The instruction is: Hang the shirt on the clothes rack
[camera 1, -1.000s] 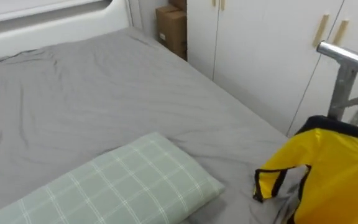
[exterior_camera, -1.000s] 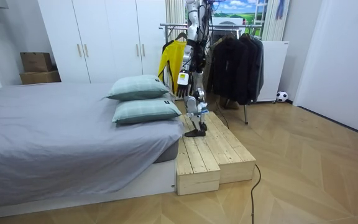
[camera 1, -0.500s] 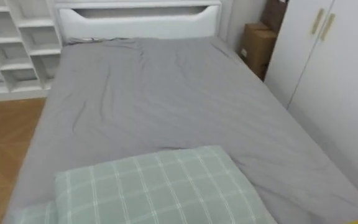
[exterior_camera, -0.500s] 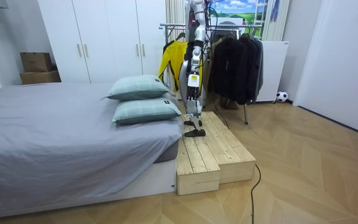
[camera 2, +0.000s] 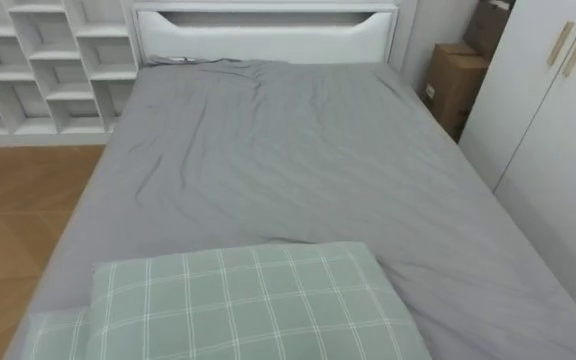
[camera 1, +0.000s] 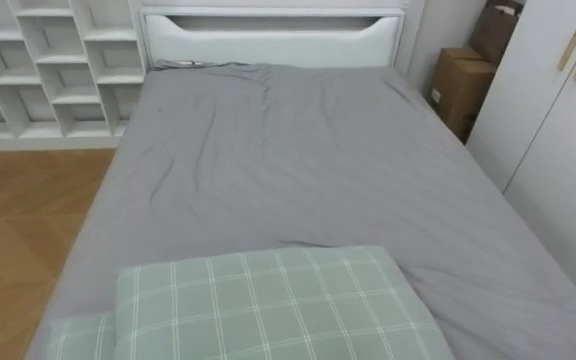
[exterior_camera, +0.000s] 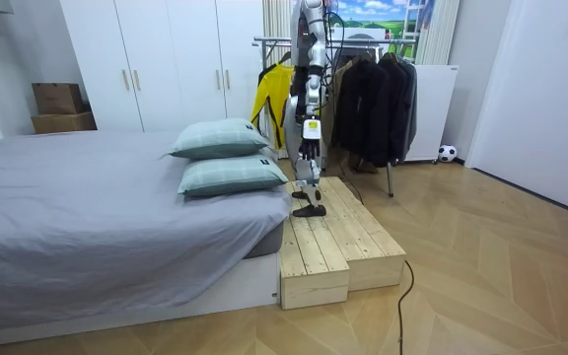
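The yellow shirt (exterior_camera: pixel 269 99) looks hung on the rack (exterior_camera: pixel 363 41). I face the bed (camera 1: pixel 298 150), probably seeking more. One hand is open and empty; I cannot tell the other's state.

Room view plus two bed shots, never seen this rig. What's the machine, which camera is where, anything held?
The machine is a two-legged humanoid robot. The room view comes from a camera across the room: the robot stands on a wooden platform between the bed and a clothes rack with a yellow shirt. Both eye views come from its head, looking down on the grey bed and a checked pillow. One of its hands is open and holds nothing; whether the other holds anything is impossible to tell.
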You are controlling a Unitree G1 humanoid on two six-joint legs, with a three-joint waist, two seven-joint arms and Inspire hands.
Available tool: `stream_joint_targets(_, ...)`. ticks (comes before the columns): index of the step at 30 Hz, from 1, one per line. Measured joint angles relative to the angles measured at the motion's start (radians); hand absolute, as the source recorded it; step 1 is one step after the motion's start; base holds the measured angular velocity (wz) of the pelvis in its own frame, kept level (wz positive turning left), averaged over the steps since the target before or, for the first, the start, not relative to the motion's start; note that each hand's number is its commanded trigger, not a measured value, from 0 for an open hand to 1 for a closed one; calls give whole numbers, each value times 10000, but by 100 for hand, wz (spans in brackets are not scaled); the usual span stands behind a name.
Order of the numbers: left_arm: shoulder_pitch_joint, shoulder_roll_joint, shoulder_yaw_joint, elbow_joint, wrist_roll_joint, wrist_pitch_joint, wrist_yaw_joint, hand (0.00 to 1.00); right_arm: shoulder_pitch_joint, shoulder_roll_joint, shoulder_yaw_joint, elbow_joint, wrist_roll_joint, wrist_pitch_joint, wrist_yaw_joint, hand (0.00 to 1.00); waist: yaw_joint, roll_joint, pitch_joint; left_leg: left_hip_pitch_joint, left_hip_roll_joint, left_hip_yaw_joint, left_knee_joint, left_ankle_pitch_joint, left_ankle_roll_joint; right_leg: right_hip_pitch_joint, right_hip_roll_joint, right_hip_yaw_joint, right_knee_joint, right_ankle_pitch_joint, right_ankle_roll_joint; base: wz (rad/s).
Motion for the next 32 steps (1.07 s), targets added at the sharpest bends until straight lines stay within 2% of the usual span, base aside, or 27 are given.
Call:
stream_joint_targets(5, -203, -17, 23, -215, -20, -70, 185, 0, 186, -4, -24, 17, 48, -111, 22, 0, -49, 92, -12, -8, 0, -134, -30, -1, -8, 7, 87, 485, -24, 15, -25, 3)
stream_joint_targets(10, -363, -149, 12, -264, -71, -321, 267, 0, 258, -101, -40, -4, 55, -314, 324, 0, -42, 292, -21, -86, 10, -147, -23, 7, -23, -58, 115, 546, -26, 24, -39, 1)
stream_joint_targets(11, -366, -154, -62, -228, -93, -323, 241, 0, 272, -127, -31, -9, 64, -313, 345, 0, -62, 354, -37, -80, 7, -145, -18, 9, -25, -34, 114, 517, -21, 24, -39, 4)
stream_joint_targets(14, -381, -154, -273, -165, -94, -322, 61, 0, 247, -180, -9, -16, 63, -316, 383, 0, -101, 477, -15, -68, 5, -157, -16, 16, -33, -7, 115, 502, -18, 24, -39, 4)
stream_joint_targets(19, -315, -156, -387, 203, -3, -268, -173, 0, 232, -278, 1, -25, 49, -306, 600, 0, -106, 521, 18, -63, 5, -186, -30, 16, -33, -1, 117, 467, -19, 23, -39, 0)
stream_joint_targets(24, -176, -146, -562, 312, 5, 18, -417, 0, 185, -295, 64, -11, 50, -226, 694, 0, -80, 495, 28, -31, 1, -271, -25, 16, -33, 66, 125, 476, -22, 24, -39, 6)
stream_joint_targets(28, -6, -146, -545, 304, 127, 102, -595, 0, 187, -296, 80, 7, 53, -212, 698, 0, -23, 488, 31, 19, -9, -354, -25, 15, -34, 151, 115, 278, -20, 24, -39, 7)
stream_joint_targets(32, 35, -147, -597, 294, 233, 103, -808, 0, 194, -291, 104, 3, 62, -221, 755, 0, -30, 476, 33, 38, -18, -462, -28, 18, -39, 212, 120, 289, -25, 23, -38, 7)
